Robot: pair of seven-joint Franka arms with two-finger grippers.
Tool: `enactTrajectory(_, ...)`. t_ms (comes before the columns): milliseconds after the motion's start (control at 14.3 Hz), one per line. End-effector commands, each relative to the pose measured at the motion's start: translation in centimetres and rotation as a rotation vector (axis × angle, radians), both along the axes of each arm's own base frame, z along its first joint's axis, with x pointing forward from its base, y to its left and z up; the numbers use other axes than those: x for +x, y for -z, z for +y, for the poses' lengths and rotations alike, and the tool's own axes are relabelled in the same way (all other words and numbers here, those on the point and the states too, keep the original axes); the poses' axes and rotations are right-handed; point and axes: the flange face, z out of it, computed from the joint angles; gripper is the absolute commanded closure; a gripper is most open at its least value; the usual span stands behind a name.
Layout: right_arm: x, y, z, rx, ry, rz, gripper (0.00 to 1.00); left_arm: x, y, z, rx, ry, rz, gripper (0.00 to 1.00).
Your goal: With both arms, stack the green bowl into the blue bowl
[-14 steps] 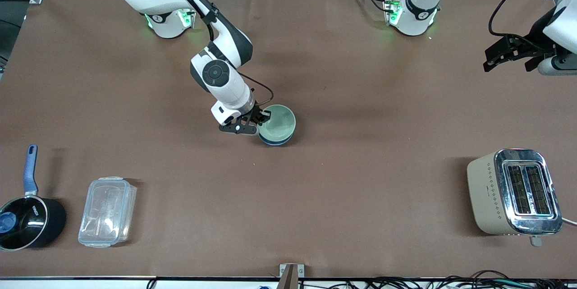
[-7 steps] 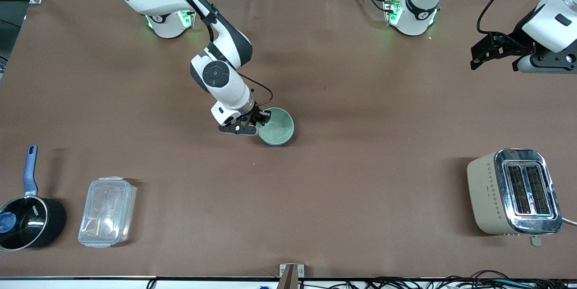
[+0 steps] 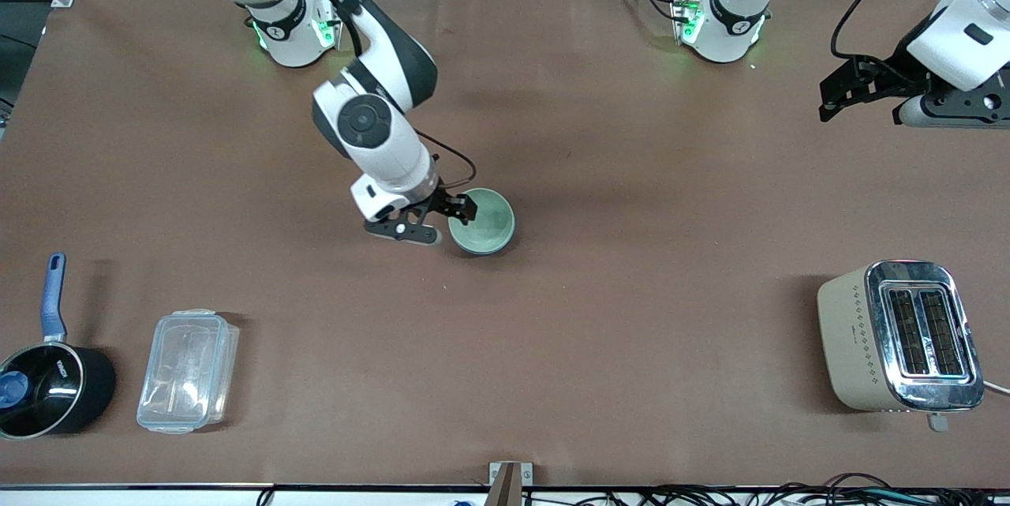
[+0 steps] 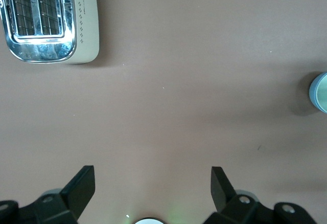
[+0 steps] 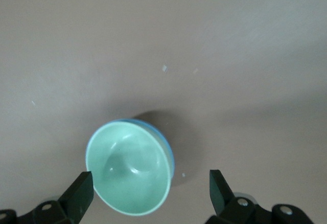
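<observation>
Two bowls: already nested, green bowl [image 3: 482, 219] seated inside blue bowl [image 5: 164, 141], near the middle of the table [image 3: 631, 316].
Green bowl: upright, pale mint inside, empty; in the lower middle of the right wrist view.
Blue bowl: almost hidden; only a thin blue rim peeking out along one side of the green one in the right wrist view.
Right gripper [image 3: 450, 210]: raised, above and beside the stack on the side toward the right arm's end of the table; jaws spread wide and holding nothing, the two black fingers [image 5: 82, 193] apart with the bowl partly between them in the wrist view. Contact with the rim: none visible.
Left gripper [image 3: 848, 89]: up in the air over the left arm's end of the table, well apart from the bowls; jaws spread, nothing between them. Waiting arm.
Progress: stacking looks done. Judged remaining: only parking both arms.
Bystanders: toaster [image 3: 899, 336] nearer the camera at the left arm's end; clear plastic container [image 3: 188, 370] and black saucepan [image 3: 51, 387] nearer the camera at the right arm's end; all well apart from the stack.
</observation>
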Motion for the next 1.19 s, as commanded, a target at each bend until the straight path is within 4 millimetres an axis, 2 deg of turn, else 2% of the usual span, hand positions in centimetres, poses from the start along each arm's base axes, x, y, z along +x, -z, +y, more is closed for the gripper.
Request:
enactTrajectory(0, 1.3, -8.6, -7.7, -0.068, 0.015, -0.092, 0.0, -0.3, -0.1, -0.4, -0.011, 0.003, 0.003, 0.0)
enactTrajectory(209, 2.8, -13.9, -17.1, -0.131, 0.032, -0.142, 0.0, -0.1, 0.0, -0.5, -0.01, 0.004, 0.001, 0.0)
enactTrajectory(488, 2.0, -20.7, -27.4, -0.185, 0.062, -0.128, 0.0, -0.1, -0.1, -0.3, -0.012, -0.001, 0.0, 0.0)
enactTrajectory(558, 1.8, -22.0, -29.6, -0.188, 0.067, -0.106, 0.0, -0.1, -0.1, -0.2, -0.012, -0.002, 0.0, 0.0)
enactTrajectory(698, 1.0, -25.0, -32.6, -0.191, 0.054, -0.056, 0.0, 0.0, -0.2, -0.1, -0.012, -0.004, -0.006, 0.0)
enactTrajectory(907, 0.3, -26.4, -36.9, -0.125, -0.042, -0.02, 0.0, 0.4, -0.6, -0.3, -0.01, 0.014, -0.021, 0.0)
enactTrajectory(1047, 0.2, -26.4, -40.3, -0.126, -0.106, -0.024, 0.0, 0.5, -0.9, -0.2, -0.01, 0.013, -0.027, 0.0)
enactTrajectory(1116, 0.2, -26.1, -40.8, -0.125, -0.105, -0.015, 0.0, 0.5, -0.9, -0.2, -0.008, 0.013, -0.027, 0.0)
